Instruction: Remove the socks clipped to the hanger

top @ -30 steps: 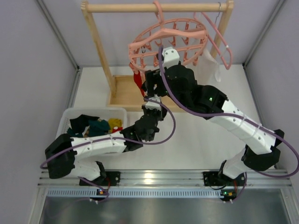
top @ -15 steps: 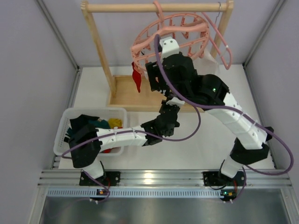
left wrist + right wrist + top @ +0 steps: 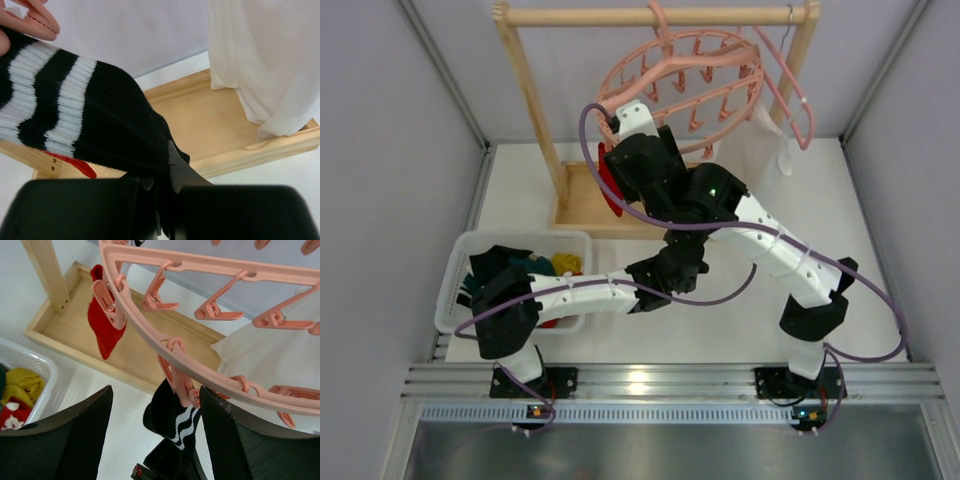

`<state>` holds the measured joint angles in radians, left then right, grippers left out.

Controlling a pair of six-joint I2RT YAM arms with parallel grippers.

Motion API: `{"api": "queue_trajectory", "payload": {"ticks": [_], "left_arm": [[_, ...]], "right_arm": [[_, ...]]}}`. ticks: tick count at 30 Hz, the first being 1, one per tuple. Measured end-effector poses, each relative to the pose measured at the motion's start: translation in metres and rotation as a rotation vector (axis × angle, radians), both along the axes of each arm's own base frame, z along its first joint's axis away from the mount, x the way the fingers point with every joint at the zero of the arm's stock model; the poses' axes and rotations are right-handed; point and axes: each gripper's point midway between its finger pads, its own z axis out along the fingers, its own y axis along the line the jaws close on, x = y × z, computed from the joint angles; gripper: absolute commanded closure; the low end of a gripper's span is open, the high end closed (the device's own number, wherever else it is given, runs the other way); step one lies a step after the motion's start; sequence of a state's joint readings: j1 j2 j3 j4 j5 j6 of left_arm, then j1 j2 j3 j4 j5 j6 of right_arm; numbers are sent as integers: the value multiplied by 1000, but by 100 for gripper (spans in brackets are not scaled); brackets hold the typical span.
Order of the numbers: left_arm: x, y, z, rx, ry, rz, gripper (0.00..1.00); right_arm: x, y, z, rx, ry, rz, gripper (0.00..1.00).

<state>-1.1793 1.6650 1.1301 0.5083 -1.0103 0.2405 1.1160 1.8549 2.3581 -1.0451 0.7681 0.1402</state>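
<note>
Top external: the salmon-pink hanger (image 3: 720,62) hangs from the wooden rail (image 3: 620,16), with a red sock (image 3: 610,185) dangling at its left edge.
Since a second ago the ring has tipped up to face the camera, and the right arm (image 3: 760,235) has swung left beneath it. Left wrist: left gripper (image 3: 167,167), jaws pressed together, pinching the black foot of a striped sock (image 3: 65,100); its cuff sits in a pink clip (image 3: 37,25). Right wrist: right gripper (image 3: 156,395), jaws spread wide either side of that clip on the rim, the red sock clipped farther along.
</note>
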Motion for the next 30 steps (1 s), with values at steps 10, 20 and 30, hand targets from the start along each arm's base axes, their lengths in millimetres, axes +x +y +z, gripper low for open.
{"api": "queue_trajectory", "payload": {"ticks": [10,20,30], "left_arm": [[0,-8,3,40,-11,-33,100],[-2,-18,3,47,-14,-92,100],[-9,-12,-16,44,5,-141,100]], "right_arm": [[11,-12,-5,-138,-100,-144,37],[21,-18,-11,-262,-193,-256,38],[25,-18,-19,-264,-216,-300,42]]}}
